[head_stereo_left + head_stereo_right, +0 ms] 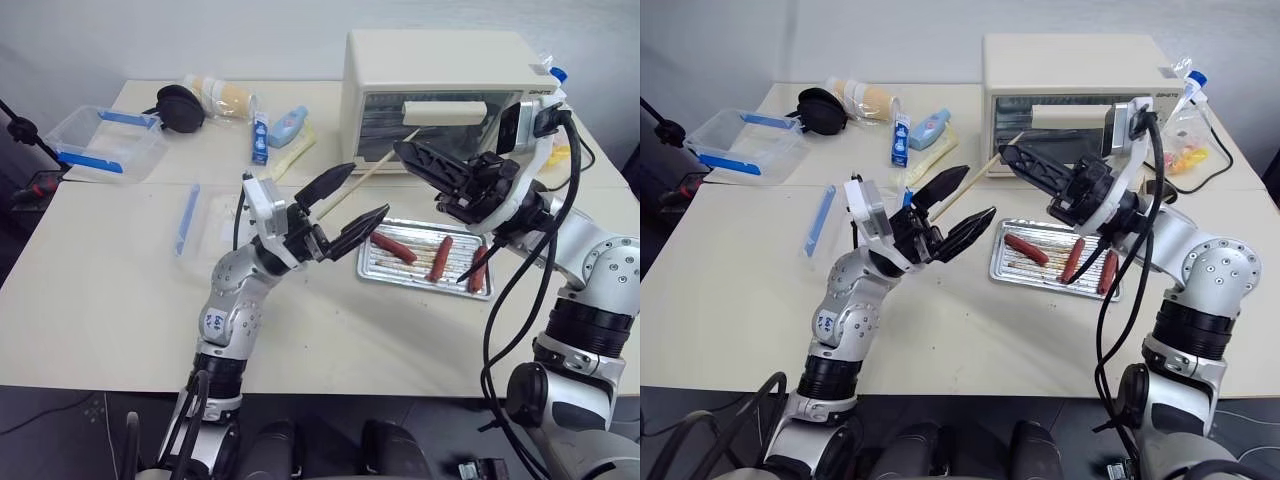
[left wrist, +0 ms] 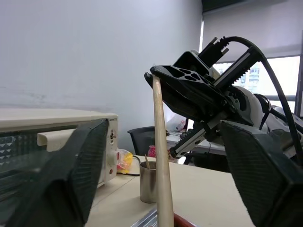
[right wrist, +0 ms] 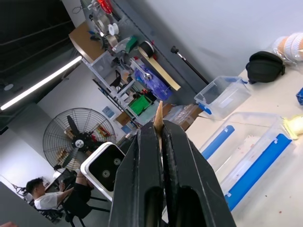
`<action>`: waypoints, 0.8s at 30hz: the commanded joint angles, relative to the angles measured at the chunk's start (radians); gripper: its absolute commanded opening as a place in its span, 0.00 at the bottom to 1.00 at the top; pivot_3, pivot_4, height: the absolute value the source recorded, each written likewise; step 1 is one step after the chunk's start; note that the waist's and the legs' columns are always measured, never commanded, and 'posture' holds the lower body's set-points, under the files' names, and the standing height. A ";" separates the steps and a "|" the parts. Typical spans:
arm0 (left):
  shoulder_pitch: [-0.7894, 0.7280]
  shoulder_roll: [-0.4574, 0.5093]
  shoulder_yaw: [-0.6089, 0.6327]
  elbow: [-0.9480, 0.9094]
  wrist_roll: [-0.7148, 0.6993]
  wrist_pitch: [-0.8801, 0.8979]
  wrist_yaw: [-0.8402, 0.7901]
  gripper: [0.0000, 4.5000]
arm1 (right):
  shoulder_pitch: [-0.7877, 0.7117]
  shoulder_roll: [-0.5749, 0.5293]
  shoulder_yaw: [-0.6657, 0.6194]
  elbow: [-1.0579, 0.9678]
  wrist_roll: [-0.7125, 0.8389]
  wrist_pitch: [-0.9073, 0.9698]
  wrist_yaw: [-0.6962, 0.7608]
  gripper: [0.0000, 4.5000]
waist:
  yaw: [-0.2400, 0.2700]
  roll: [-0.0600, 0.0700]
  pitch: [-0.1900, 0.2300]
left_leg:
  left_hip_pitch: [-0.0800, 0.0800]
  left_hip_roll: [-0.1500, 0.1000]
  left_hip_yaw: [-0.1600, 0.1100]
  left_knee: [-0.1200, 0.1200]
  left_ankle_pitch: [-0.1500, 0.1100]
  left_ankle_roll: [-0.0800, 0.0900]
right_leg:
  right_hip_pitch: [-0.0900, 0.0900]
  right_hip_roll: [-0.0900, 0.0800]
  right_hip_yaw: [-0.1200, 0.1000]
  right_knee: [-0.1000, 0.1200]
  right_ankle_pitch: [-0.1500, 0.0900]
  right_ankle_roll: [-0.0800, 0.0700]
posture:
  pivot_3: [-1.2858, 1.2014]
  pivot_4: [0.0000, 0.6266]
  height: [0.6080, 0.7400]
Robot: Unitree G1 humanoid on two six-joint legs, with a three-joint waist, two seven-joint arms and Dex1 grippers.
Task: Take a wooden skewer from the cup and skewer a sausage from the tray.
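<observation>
Cream-coloured table (image 1: pixel 110 310) carrying a shallow ribbed silver metal tray (image 1: pixel 375 267) with three glossy reddish-brown sausages (image 1: pixel 393 247), a large cream toaster oven (image 1: pixel 440 70) behind it, and a small tapered steel cup (image 2: pixel 148 181) seen in the left wrist view. Right gripper (image 1: pixel 402 152), raised above the tray, has its jaws clamped together on one end of a thin pale tan wooden skewer (image 1: pixel 362 181), which slants down toward the left gripper (image 1: pixel 352 197). Left jaws stand apart on either side of the skewer's lower end, whether touching it cannot be told
</observation>
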 commanded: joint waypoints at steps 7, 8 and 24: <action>-0.014 -0.031 -0.008 -0.055 -0.017 -0.007 0.024 0.16 | 0.031 -0.037 0.029 -0.048 0.045 -0.058 0.008 0.00 | 0.000 0.000 0.000 | 0.000 0.000 0.000 0.000 0.000 0.000 | 0.000 0.000 0.000 0.000 0.000 0.000 | 0.52 0.24 1.00; -0.015 -0.032 -0.008 -0.056 -0.017 -0.008 0.025 0.07 | 0.034 -0.039 0.032 -0.048 0.045 -0.061 0.010 0.00 | 0.000 0.000 0.000 | 0.000 0.000 0.000 0.000 0.000 0.000 | 0.000 0.000 0.000 0.000 0.000 0.000 | 0.52 0.24 1.00; 0.046 0.070 0.023 -0.104 -0.011 0.029 0.021 0.00 | 0.299 -0.291 0.017 -0.132 -0.196 -0.189 0.244 0.63 | 0.007 0.000 0.000 | -0.002 0.000 -0.001 0.000 -0.001 0.002 | 0.000 0.000 -0.001 -0.003 0.000 0.000 | 0.52 0.24 1.00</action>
